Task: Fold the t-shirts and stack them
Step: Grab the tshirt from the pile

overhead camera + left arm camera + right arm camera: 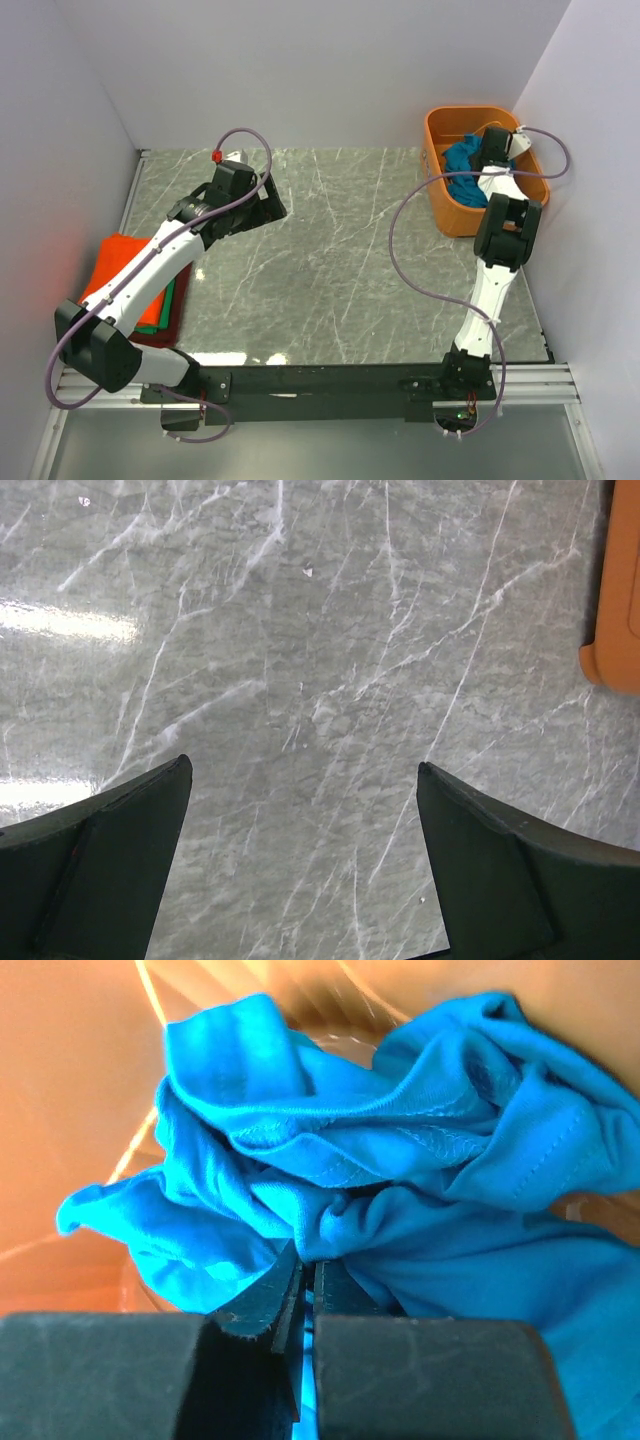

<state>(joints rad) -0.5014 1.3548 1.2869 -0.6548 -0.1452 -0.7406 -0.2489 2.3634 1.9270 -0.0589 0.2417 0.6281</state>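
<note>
Right tool [305, 1295] pinched shut on a fold of the crumpled teal-blue t-shirt [400, 1160] inside the orange basket [70, 1090].

Its dark fingers [255, 1310] fill the lower edge of the wrist view and hide the cloth beneath them; a sliver of blue shows in the slit between them. From above, the right wrist [497, 148] covers the grip and part of the shirt, with the basket at the far right corner of the surface [330, 250]. Left tool [303, 770] hangs spread wide over bare marble, holding nothing; a basket corner is cut off at that view's right edge. Near left lies a stack of folded t-shirts [115, 257], orange on top, green and dark red edges below, partly crossed by the left arm [160, 262]; their number cannot be told.
</note>
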